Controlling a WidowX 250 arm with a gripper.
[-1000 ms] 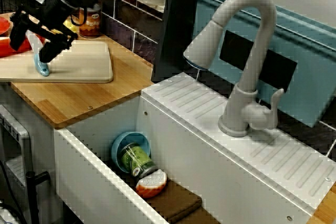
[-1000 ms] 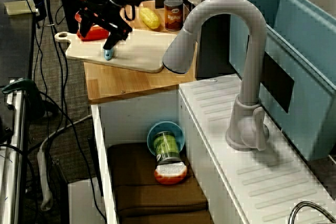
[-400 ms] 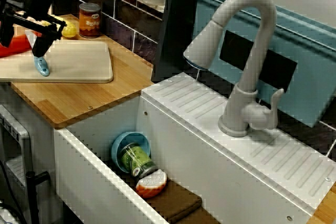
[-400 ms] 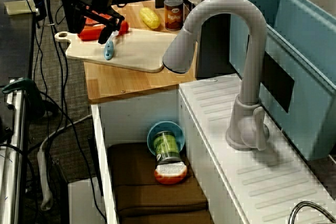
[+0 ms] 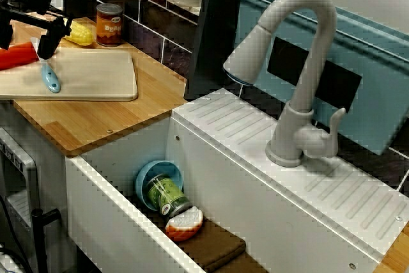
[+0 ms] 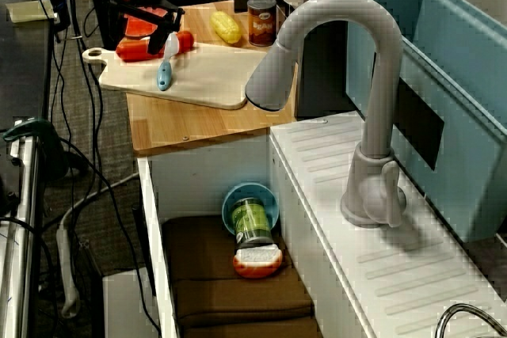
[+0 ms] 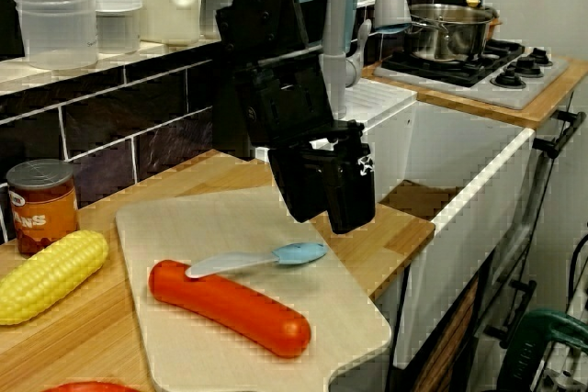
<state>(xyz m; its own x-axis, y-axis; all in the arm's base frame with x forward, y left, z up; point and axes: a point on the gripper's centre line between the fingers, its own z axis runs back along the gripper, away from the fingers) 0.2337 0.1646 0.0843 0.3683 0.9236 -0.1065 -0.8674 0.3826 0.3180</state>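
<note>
Can label: the white letters "ANS" are read on the red-brown can (image 7: 37, 206) in the view along the counter; the rest is turned away.
Gripper mark: a small white sign on the gripper (image 7: 323, 218) cannot be read.

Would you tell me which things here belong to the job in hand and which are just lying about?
In hand: gripper, open above the cutting board; blue-handled knife lying on that board.
Lying about: sausage, corn, can, tap, pot on the stove, bowl and jar in the sink.
</note>
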